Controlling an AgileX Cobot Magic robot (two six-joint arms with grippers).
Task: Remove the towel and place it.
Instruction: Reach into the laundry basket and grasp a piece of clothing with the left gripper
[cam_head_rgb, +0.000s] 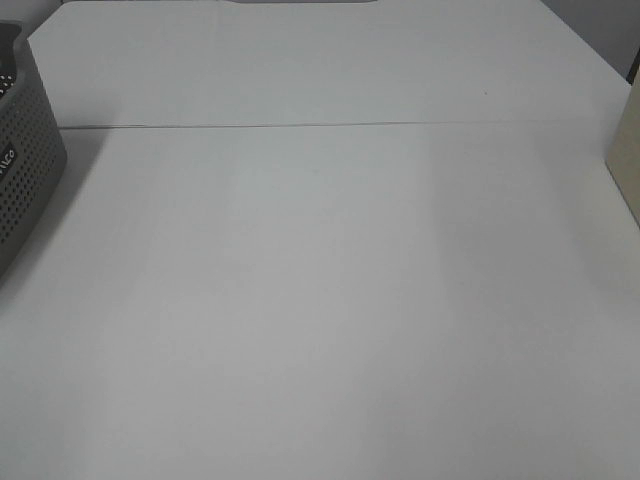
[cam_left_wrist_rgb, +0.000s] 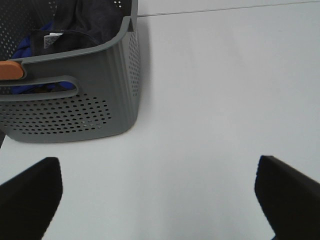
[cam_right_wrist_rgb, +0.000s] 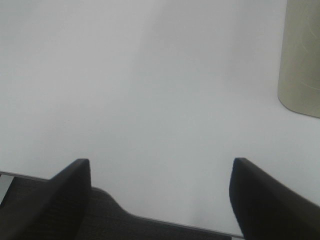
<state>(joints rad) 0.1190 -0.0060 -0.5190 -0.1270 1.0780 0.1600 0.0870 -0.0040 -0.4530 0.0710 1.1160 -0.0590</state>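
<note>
The towel (cam_left_wrist_rgb: 95, 20), a dark charcoal cloth with a white label, lies bunched inside a grey perforated basket (cam_left_wrist_rgb: 75, 115) in the left wrist view. My left gripper (cam_left_wrist_rgb: 157, 172) is open above the bare white table, a short way from the basket's front corner, with nothing between its fingers. My right gripper (cam_right_wrist_rgb: 161, 167) is also open and empty, hovering over the table close to its edge. Neither gripper shows in the exterior high view, where only the basket (cam_head_rgb: 25, 170) appears at the left edge; the towel is hidden there.
A blue item (cam_left_wrist_rgb: 25, 50) lies in the basket beside the towel, and an orange piece (cam_left_wrist_rgb: 11, 70) sits on its rim. A beige container (cam_head_rgb: 627, 160) stands at the table's right edge, also the beige container (cam_right_wrist_rgb: 302, 55) ahead of my right gripper. A seam (cam_head_rgb: 320, 125) crosses the table.
</note>
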